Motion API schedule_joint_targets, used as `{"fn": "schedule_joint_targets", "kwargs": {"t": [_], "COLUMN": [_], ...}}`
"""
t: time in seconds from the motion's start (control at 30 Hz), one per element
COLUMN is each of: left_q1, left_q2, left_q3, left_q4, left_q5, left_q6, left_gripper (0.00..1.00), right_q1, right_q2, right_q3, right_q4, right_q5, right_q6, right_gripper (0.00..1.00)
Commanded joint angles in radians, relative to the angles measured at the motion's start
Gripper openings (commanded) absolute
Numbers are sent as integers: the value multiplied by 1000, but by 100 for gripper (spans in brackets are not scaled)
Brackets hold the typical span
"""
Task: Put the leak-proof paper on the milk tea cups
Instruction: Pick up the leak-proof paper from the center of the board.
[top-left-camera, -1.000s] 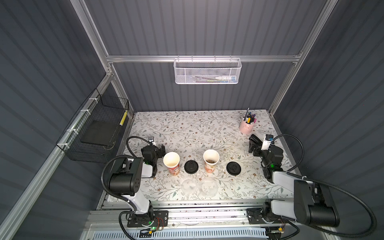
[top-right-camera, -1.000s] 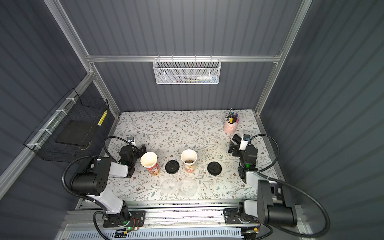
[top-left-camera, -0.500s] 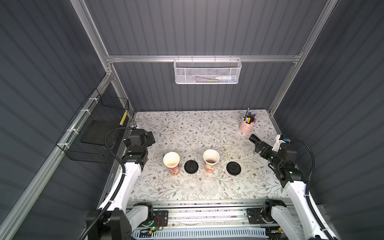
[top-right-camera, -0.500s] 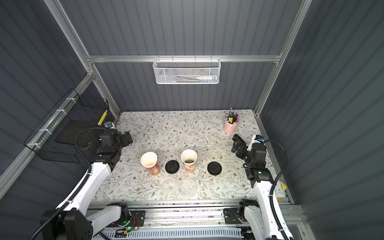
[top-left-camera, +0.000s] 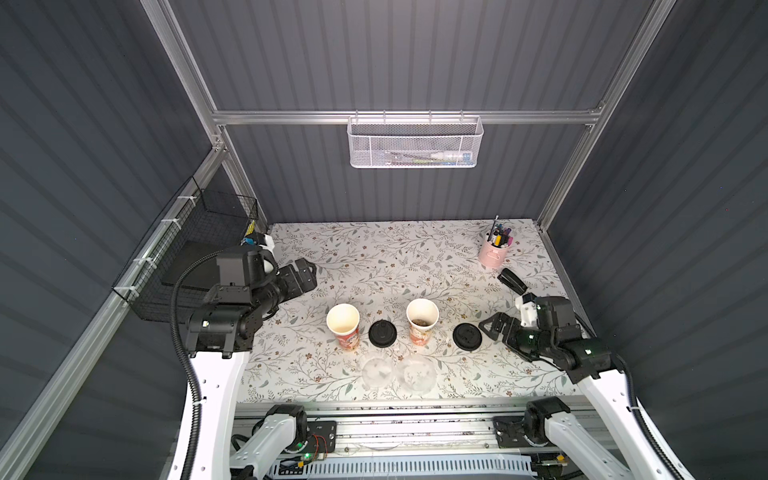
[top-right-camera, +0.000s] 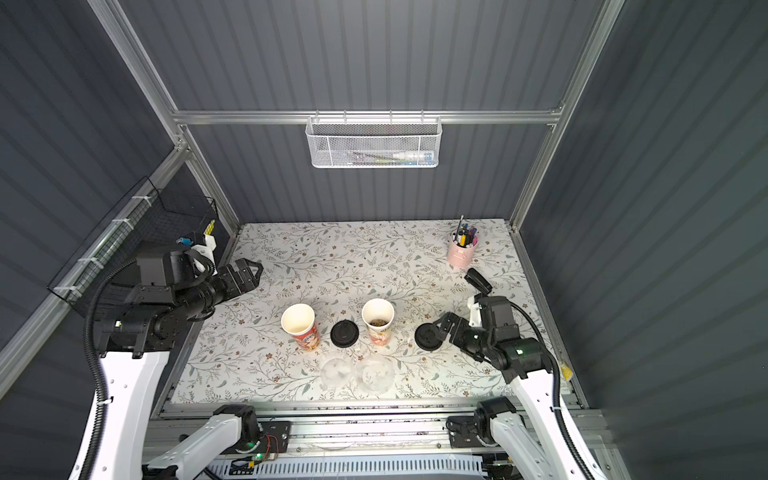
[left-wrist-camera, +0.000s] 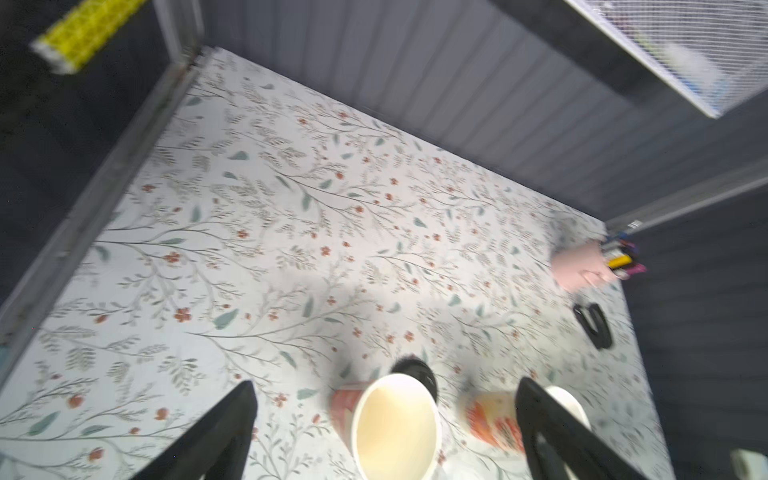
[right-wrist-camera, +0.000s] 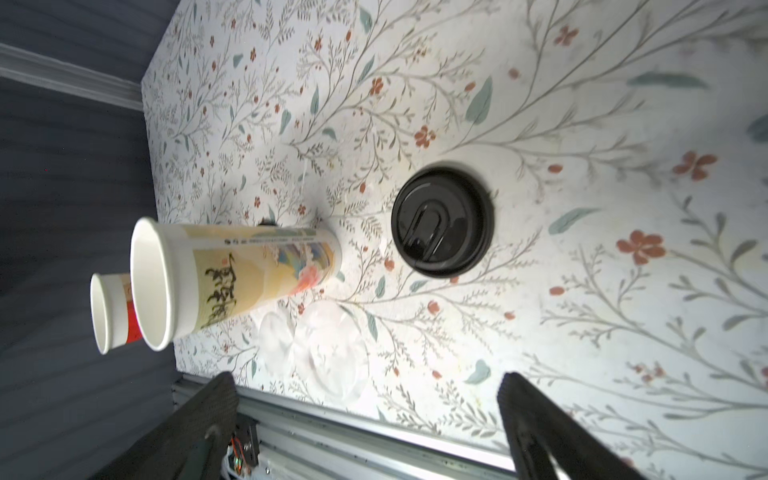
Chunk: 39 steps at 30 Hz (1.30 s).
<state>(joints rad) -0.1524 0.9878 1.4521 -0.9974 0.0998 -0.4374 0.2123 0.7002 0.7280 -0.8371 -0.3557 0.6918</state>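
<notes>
Left hand (top-left-camera: 309, 274): spread, lifted to left-centre
Right hand (top-left-camera: 484, 330): spread, now lower right
Leak-proof paper (top-left-camera: 376, 372): 2 sheets untouched; cups (top-left-camera: 343, 324) uncovered

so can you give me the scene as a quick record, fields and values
cups: left cup and right cup, both upright, uncovered
contents: right cup has dark bits at the bottom; left cup looks empty
leak-proof paper: left sheet and right sheet, flat on the table in front of the cups
lids: middle lid between the cups; right lid to the right of the right cup
left gripper: open, empty, off to the left of the cups
right gripper: open, empty, beside the right lid
progress: no sheet on a cup yet
</notes>
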Motion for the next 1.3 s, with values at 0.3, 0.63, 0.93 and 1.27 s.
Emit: {"fn": "schedule_joint_targets", "kwargs": {"t": [0.3, 0.63, 0.93, 1.27], "left_q1": [-828, -1069, -1090, -1088], "left_q2": [187, 176, 326, 335], "left_q3": [-9, -439, -583, -733], "left_q4": [-109, 107, 340, 510], "left_q5": [-211, -320, -329, -306], "left_q6": [-357, -672, -711, -785], "left_gripper": [92, 81, 62, 52], "right_q1": [102, 339, 476, 515], "right_q2": [-199, -107, 54, 190], "right_q3": [-39, -201, -367, -389], "right_q4": [-210, 111, 502, 631], "right_q5": [-80, -43, 62, 78], "right_q6": [172, 352, 460, 456], "right_gripper": [97, 90, 73, 65]}}
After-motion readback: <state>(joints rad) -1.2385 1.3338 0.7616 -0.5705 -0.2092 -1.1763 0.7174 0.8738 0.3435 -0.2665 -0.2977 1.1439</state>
